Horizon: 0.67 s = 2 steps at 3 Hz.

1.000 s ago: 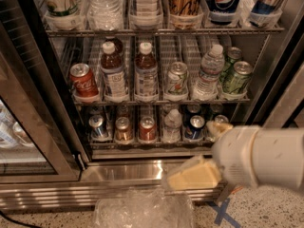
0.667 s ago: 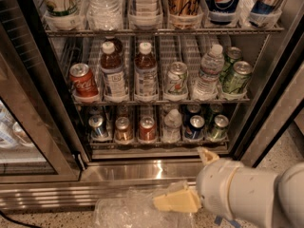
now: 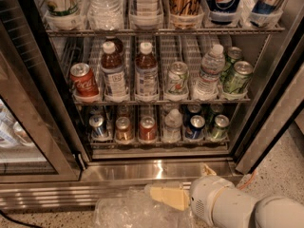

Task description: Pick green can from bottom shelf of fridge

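green can (image 3: pixel 219 127) upright in rightmost lane of bottom shelf (image 3: pixel 156 143), just beside dark-blue can (image 3: pixel 195 126), gripper (image 3: pixel 178 179) low in front of fridge (image 3: pixel 156 171) steel base, fingers spread, holding nothing, well below the can

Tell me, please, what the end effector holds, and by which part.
Nothing: the end effector, low before the fridge, is empty; the green can stands untouched inside.

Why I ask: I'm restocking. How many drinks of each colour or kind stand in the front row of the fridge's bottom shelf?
Front row of the bottom shelf:
green can: 1
dark-blue can: 1
red can: 1
copper can: 1
blue-and-silver can: 1
water bottle: 1
Total: 6
The gripper is open, low before the fridge base, below the shelf.
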Each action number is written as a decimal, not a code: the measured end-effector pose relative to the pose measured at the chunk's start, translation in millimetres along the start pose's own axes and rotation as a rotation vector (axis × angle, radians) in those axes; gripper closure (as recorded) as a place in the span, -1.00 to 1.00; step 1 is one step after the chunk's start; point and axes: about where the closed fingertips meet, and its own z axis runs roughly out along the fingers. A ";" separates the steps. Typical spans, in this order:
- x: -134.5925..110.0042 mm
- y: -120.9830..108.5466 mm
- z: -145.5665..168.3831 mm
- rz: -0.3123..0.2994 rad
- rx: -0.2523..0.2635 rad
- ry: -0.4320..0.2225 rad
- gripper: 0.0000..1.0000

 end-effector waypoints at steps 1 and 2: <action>10.5 -24.0 10.1 0.093 0.013 -0.015 -1.00; 12.6 -26.2 10.3 0.100 0.013 -0.015 -1.00</action>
